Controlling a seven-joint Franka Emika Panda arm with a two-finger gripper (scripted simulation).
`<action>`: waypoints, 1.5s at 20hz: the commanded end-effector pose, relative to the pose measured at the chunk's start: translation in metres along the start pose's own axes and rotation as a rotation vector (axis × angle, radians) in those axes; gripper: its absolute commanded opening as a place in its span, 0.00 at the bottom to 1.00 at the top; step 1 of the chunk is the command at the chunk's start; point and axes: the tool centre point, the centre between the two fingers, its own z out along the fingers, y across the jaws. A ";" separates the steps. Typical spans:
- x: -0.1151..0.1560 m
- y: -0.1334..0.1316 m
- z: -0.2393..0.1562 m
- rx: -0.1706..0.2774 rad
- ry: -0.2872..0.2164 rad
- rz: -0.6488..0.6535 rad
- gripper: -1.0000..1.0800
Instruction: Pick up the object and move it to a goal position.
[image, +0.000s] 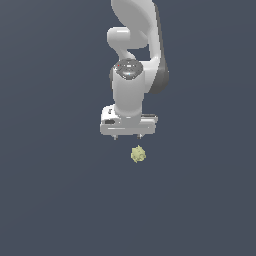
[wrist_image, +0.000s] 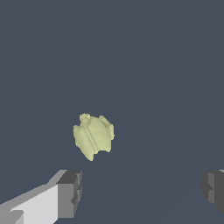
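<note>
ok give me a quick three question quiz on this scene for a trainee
1. True or false: the hand is shut on the yellow-green object.
2. What shows between the two fingers in the wrist view? A) the object B) a red cube C) only bare floor
3. Fill in: the object is lumpy and roughly ____ in shape.

Key: 1 false, the hand is open and the object lies clear of it. 2 A, the object lies beyond the fingertips, nearer one finger. 3 round.

I'm working in a bare simulated scene, not a real room. All I see is a flat, uniform slate-grey ground (image: 50, 200), without walls or furniture.
</note>
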 end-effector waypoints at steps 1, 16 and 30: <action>0.000 0.000 0.000 0.000 0.000 0.000 0.96; 0.003 -0.005 0.001 -0.025 -0.010 -0.030 0.96; 0.005 -0.023 0.030 -0.009 -0.011 0.165 0.96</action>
